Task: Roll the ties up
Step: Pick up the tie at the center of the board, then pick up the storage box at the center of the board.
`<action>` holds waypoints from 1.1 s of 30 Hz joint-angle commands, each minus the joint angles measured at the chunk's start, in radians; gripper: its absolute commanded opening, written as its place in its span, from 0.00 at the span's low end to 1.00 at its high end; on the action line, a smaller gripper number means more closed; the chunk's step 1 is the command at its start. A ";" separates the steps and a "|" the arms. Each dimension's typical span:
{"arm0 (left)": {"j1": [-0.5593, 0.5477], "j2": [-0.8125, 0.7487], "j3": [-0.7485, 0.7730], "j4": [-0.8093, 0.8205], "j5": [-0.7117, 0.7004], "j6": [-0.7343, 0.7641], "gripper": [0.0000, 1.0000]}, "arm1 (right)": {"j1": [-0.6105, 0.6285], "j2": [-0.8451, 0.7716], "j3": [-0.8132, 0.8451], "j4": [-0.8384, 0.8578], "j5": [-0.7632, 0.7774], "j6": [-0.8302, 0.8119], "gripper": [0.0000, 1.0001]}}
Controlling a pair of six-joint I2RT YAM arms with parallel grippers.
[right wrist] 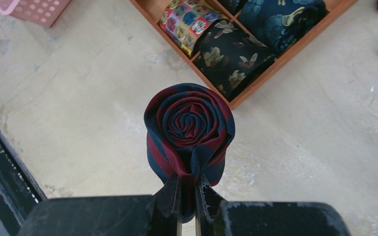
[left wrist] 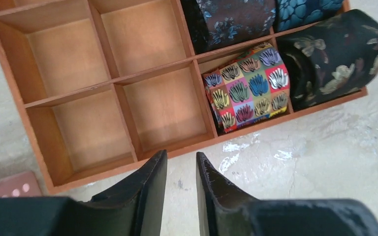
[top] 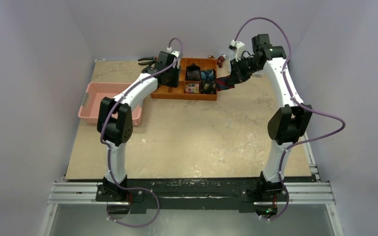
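Striped tie (right wrist: 189, 128), rolled, sits pinched in my right claw (right wrist: 189, 186); my left claw (left wrist: 181, 156) hangs narrow, empty, over the mottled beige table (top: 192, 142); pale walls (top: 39, 49) around.

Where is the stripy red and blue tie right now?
In the right wrist view, the rolled striped tie is pinched in the right pincer, just beside the right end of the wooden tray, near the dark flowery tie.

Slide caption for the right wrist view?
Right gripper pinching a rolled navy-and-red tie near the wooden tray.
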 commanded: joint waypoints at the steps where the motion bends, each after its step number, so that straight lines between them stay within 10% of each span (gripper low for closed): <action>1: 0.013 0.087 0.102 -0.048 -0.009 0.008 0.23 | -0.002 0.009 0.055 0.035 0.045 0.044 0.00; 15: 0.010 0.327 0.325 -0.282 0.001 0.031 0.09 | 0.000 0.056 0.180 0.111 0.229 0.070 0.00; 33: -0.089 0.013 -0.213 -0.297 0.411 0.358 0.00 | 0.120 0.053 0.168 0.144 0.366 -0.243 0.00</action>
